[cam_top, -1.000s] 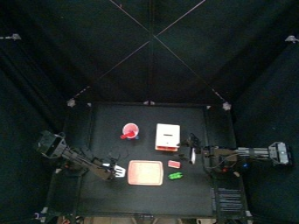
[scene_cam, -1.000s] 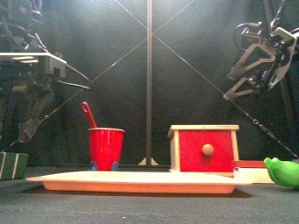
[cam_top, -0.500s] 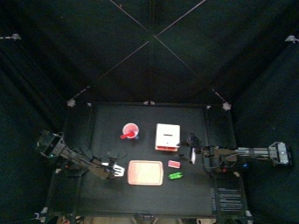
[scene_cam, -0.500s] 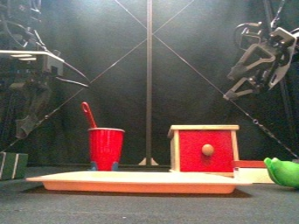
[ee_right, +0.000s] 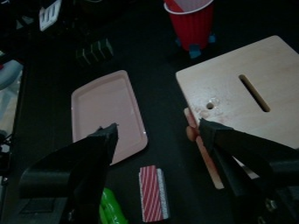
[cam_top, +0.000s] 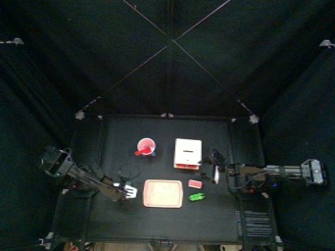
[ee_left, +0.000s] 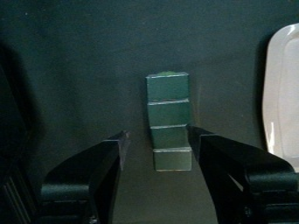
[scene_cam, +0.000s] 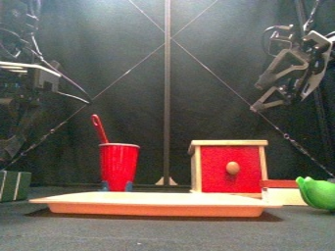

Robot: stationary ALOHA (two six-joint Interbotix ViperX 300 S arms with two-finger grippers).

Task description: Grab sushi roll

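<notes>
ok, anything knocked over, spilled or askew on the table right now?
Nothing stands out. The red cup stands upright with its stick inside, the wooden box sits square, and the pink tray lies flat and bare. The sushi roll lies intact on the table, below the left gripper's open fingers.

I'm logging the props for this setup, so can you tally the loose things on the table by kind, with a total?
Cups: 1, red cup with a stick in it
Trays: 1, pink tray
Boxes: 1, wooden box with red front
Sushi rolls: 1, dark green sushi roll, below the open left gripper
Green toys: 1, green toy
Red striped pieces: 1, striped piece
Total: 6
</notes>
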